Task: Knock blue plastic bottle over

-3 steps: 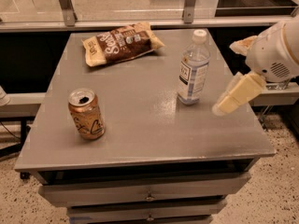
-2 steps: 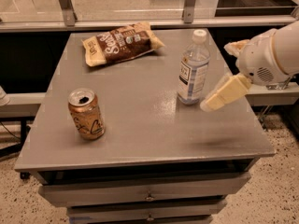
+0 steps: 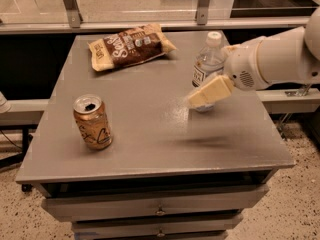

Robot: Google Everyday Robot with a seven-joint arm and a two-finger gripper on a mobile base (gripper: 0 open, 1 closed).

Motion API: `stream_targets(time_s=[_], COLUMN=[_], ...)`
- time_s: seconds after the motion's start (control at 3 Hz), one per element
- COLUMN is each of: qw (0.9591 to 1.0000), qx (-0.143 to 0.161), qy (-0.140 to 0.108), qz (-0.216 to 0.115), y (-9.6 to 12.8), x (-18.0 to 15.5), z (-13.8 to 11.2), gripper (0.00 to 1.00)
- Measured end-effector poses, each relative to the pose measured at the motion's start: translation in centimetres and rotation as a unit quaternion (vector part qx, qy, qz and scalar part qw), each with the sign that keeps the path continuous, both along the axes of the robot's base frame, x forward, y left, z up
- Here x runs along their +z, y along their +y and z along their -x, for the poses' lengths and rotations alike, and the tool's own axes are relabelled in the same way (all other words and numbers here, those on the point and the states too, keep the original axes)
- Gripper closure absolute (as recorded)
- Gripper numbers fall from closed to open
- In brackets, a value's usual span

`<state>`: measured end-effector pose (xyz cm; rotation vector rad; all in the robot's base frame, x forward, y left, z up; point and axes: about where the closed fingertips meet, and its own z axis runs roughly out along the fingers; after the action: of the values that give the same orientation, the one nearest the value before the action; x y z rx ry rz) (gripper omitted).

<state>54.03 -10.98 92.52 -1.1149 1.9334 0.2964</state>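
You are looking at one grey surface (image 3: 150, 134) carrying one brown snack bag (image 3: 131, 46), one blue plastic bottle (image 3: 206, 63) and one gold-tan can (image 3: 92, 122). The bag is lying flat at the rear. The bottle is standing upright toward the right rear, its long axis vertical and its white cap pointing up. The can is standing at the front left, well apart from the bottle. Your hand (image 3: 202, 97) is hanging in from the right, crossing the bottle's lower half. It is open, but you cannot tell whether it is touching the bottle.
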Motion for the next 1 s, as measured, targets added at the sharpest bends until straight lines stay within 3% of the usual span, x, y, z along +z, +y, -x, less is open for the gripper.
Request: stream_targets(time_s=[0.33,1.0], qw=[0.9990,0.9967], qx=[-0.026,-0.037], qy=[0.002,-0.004], qz=[-0.037,-0.071], y=[3.1,9.0], x=[0.6,1.9], z=[-1.0,-3.2], gripper=[0.00,0.00])
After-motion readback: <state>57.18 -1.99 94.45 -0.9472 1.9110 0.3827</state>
